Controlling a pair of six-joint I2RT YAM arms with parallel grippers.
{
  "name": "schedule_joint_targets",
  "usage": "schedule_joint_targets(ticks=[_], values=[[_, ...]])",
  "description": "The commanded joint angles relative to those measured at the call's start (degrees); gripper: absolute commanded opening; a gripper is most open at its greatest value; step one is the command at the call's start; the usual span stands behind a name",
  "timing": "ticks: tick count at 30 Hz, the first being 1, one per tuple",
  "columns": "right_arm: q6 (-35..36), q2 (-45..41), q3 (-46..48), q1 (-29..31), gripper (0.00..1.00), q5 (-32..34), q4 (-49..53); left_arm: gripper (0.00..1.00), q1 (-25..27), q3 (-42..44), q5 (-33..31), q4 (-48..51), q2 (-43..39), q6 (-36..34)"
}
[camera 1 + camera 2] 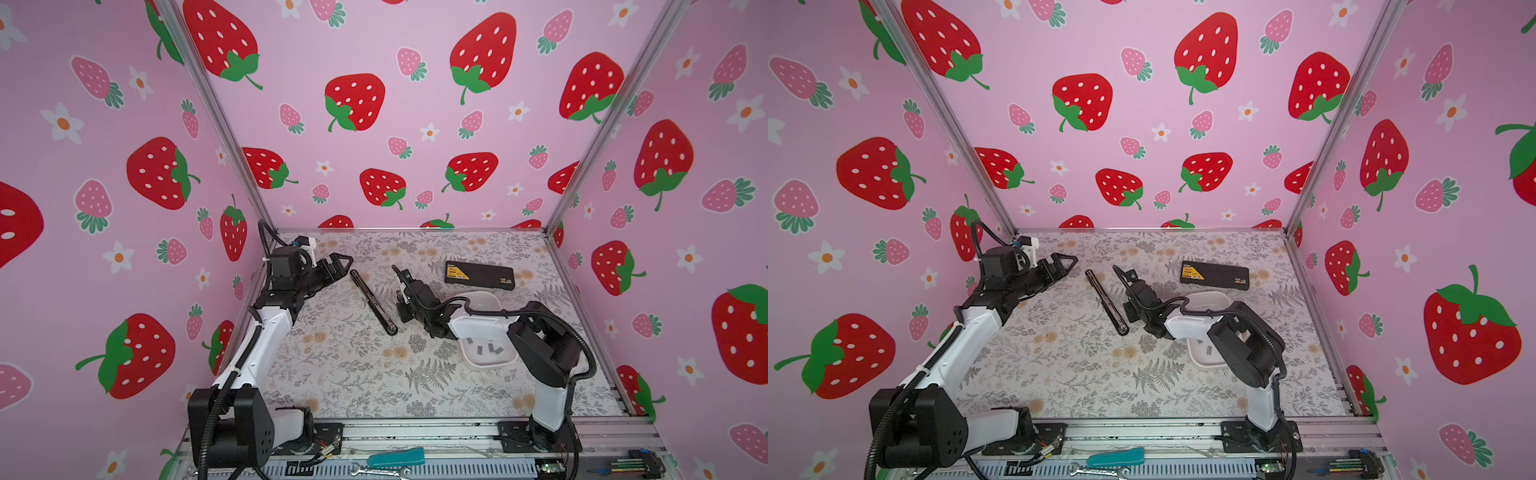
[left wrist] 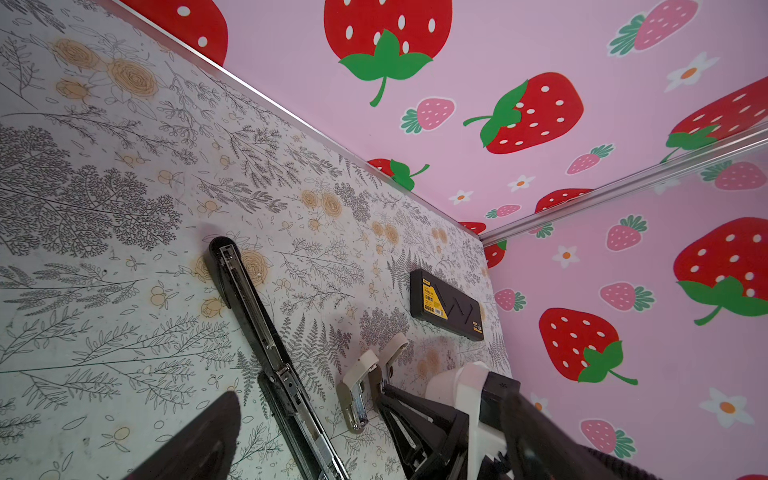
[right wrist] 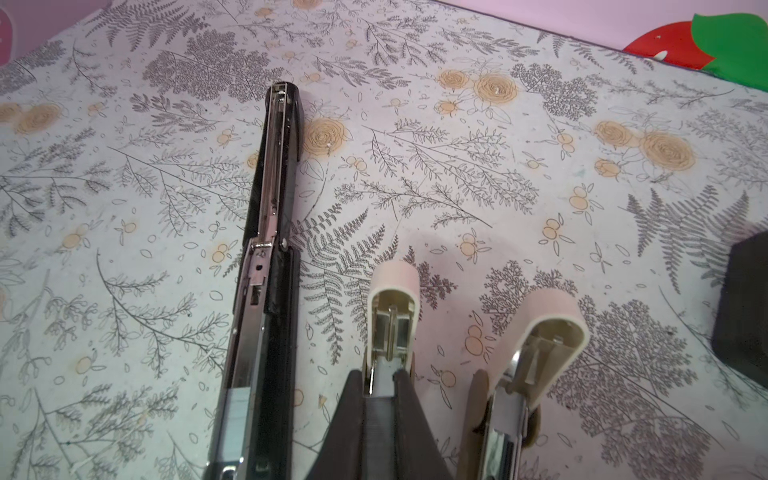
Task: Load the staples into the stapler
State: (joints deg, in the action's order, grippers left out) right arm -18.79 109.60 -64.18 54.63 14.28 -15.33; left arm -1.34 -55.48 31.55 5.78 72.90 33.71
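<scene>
- Two fingers of the right hand (image 3: pixel 379 380) are pressed together on one strip of staples (image 3: pixel 380 432), whose grey ridged back shows between them. The strip points into the open magazine of the beige stapler (image 3: pixel 394 328); whether it is seated in the channel I cannot tell.
- Clock directions are as in a top view, with 12 at the back wall. The stapler's swung-open cover (image 3: pixel 548 332) stands just beside the hand. The black stapler (image 1: pixel 372 301), unfolded flat, lies close at 9, and the black case (image 1: pixel 480 274) sits at 3, apart.
- The spare staples (image 1: pixel 486 350) lie in the white tray (image 1: pixel 492 365) at 4 to 5, under the right forearm.
- The left hand (image 1: pixel 343 266) hangs spread wide and empty beyond the black stapler at 9, touching nothing.
- Risk: the beige stapler looks light and nothing braces it, so a push along the channel would likely slide it rather than feed the strip.
- Risk: a skewed strip could ride up the channel wall, snap, or spill on release.
- Risk: the cover could drop onto the fingers if jolted.
- Room: it is tight at 9 against the black stapler, and backing toward 5 meets the tray rim. Bare counter (image 1: pixel 353 374) lies open at 6 to 7, and straight up is free.
</scene>
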Motion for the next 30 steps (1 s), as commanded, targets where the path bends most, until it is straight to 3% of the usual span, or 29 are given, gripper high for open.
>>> schedule_joint_targets(ticks=[1,30], values=[[-1.1,1.7,-1.2,0.2,0.09,-0.3,1.1,0.99,-0.1,-1.9,2.0,-1.5,-0.7,0.3],[-2.6,4.3,-1.9,0.5,0.08,-0.3,1.5,0.99,-0.1,-1.4,1.4,-2.5,-0.8,-0.2]])
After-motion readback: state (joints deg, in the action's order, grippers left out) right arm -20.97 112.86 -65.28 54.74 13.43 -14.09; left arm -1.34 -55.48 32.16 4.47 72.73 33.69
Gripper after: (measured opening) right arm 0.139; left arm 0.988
